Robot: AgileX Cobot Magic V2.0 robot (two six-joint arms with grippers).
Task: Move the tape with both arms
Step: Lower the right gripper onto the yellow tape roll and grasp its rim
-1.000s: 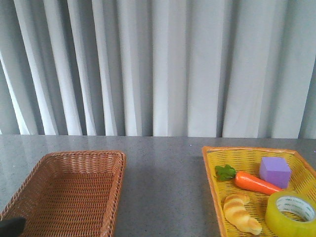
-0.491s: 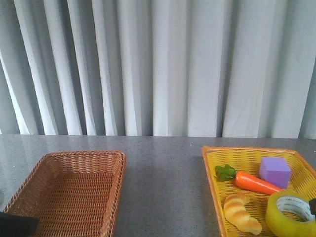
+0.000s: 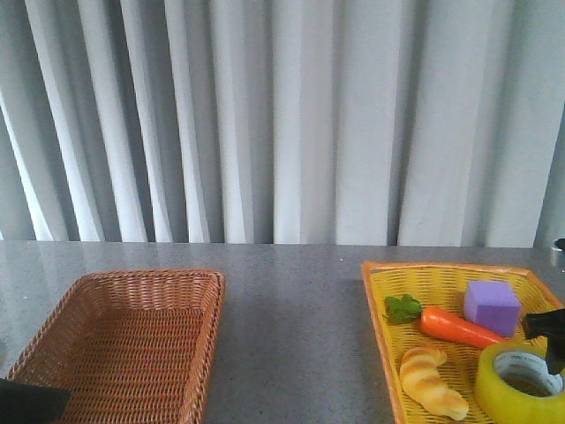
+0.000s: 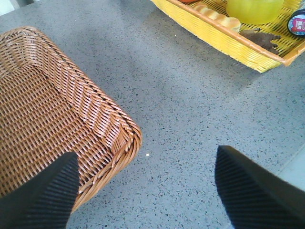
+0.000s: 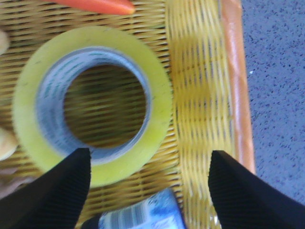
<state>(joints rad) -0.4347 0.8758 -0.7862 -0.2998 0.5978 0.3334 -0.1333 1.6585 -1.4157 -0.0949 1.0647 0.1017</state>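
Yellow tape (image 3: pixel 521 382) lies flat in the near right corner of the yellow basket (image 3: pixel 380 305), hole facing up, with the bread roll (image 3: pixel 431 380) just beside it and the carrot (image 3: pixel 457 327) and purple block (image 3: pixel 491 306) behind. You have the right tool (image 5: pixel 147 191) hovering over that corner; its two dark fingers (image 5: pixel 50 191) stand wide apart with nothing between them. In the right wrist view one finger sits over the roll's outer edge and the other over the basket weave beside the roll, so the span does not bracket the roll.

The left tool (image 4: pixel 143 191) hangs over the grey bench (image 3: pixel 291 318) at the corner of the brown basket (image 3: pixel 132 336), fingers likewise spread wide and empty, well apart from the tape.

Step in hand, by my reading: approach for the first pick. Nothing is gripped yet.

Next move: shift the right tool sideways until the fingers bracket one wall of the roll, one finger through the hole, then descend and close. Mind the small blue-labelled item (image 5: pixel 143 217) lying close against the roll. Keep the left tool spread for the handover.
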